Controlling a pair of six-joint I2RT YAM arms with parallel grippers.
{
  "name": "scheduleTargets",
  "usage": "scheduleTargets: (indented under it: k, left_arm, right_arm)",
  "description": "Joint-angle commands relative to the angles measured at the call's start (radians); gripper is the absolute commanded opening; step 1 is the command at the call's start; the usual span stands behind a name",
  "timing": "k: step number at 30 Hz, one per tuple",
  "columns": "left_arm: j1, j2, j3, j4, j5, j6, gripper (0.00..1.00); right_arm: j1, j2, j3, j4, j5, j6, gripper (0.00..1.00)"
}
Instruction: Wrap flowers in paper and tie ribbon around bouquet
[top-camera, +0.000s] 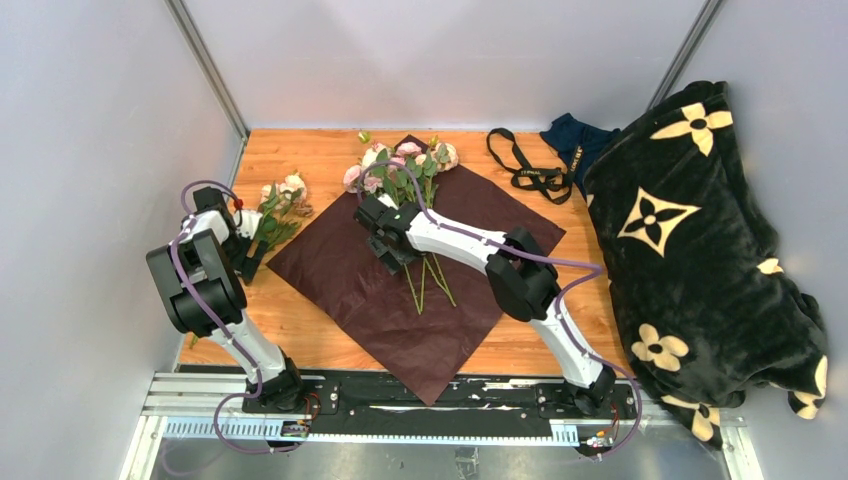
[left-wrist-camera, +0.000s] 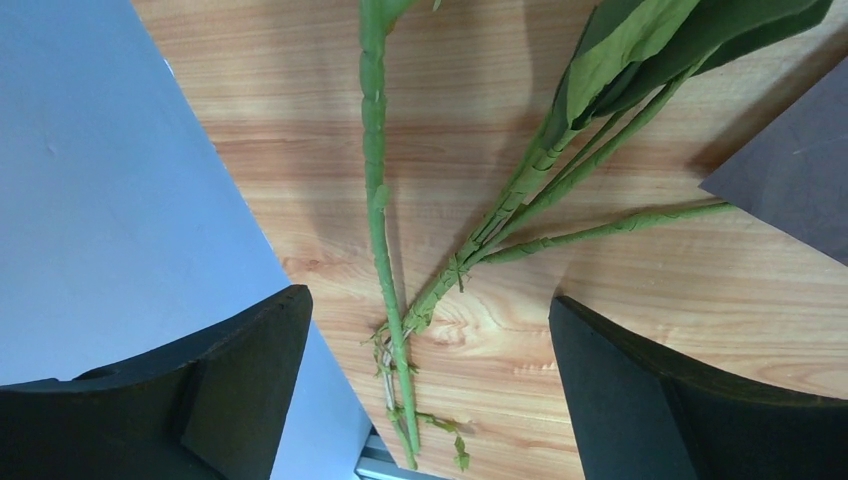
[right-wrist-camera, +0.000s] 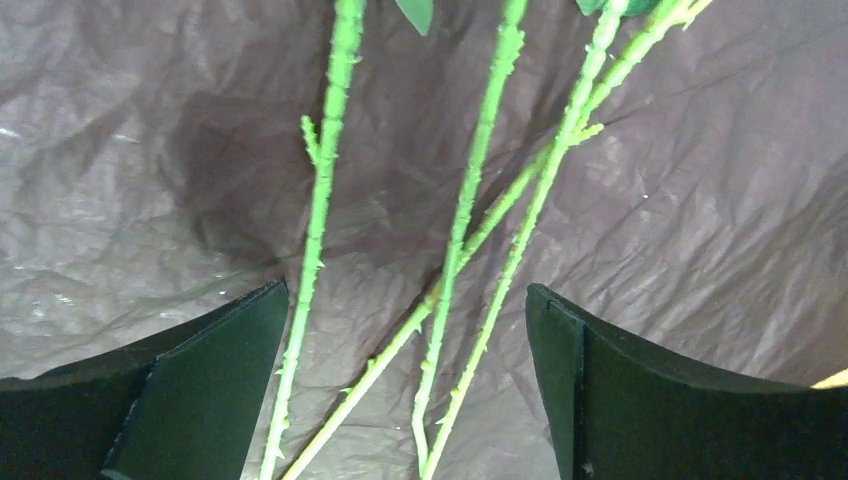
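The dark red paper lies flat on the wooden table, turned like a diamond. One bunch of pink and cream flowers rests on its far corner, with the stems running down over the paper. My right gripper hovers over these stems, open, with several stems between its fingers untouched. A smaller bunch of flowers lies on bare wood at the left. My left gripper stands open over that bunch's stem ends. The black ribbon lies loose at the back right.
A black blanket with cream flower motifs is heaped along the right side, with a navy cloth behind it. A grey wall runs close beside the left gripper. The paper's left corner lies just right of the left bunch.
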Motion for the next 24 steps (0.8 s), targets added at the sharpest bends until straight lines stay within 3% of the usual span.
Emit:
scheduleTargets:
  k: [1,5,8,11,18,21,24]
  left_arm:
    - [0.006,-0.014,-0.023,-0.011,0.028,0.012,0.94]
    - [0.006,-0.012,-0.021,-0.014,0.028,0.01,0.94]
    - [0.006,-0.012,-0.019,-0.013,0.028,0.006,0.94]
    - [0.006,-0.013,-0.019,-0.013,0.03,0.003,0.94]
    - [0.006,-0.012,-0.017,-0.016,0.038,-0.002,0.94]
    - [0.007,-0.01,-0.008,-0.025,0.061,-0.006,0.9]
    - [0.006,-0.015,0.006,-0.026,0.072,0.002,0.79]
  right_arm:
    - [-0.034,0.022,-0.004,-0.079,0.092,-0.014,0.95]
    - [-0.082,-0.007,-0.06,-0.034,-0.004,-0.018,0.95]
    - [-0.134,-0.047,-0.157,0.085,-0.222,-0.007,0.86]
    - [-0.174,-0.085,-0.244,0.178,-0.333,0.031,0.77]
    - [-0.187,-0.125,-0.323,0.23,-0.381,0.093,0.21]
    - [-0.187,-0.155,-0.341,0.241,-0.365,0.118,0.14]
    - [-0.187,-0.18,-0.346,0.244,-0.356,0.126,0.13]
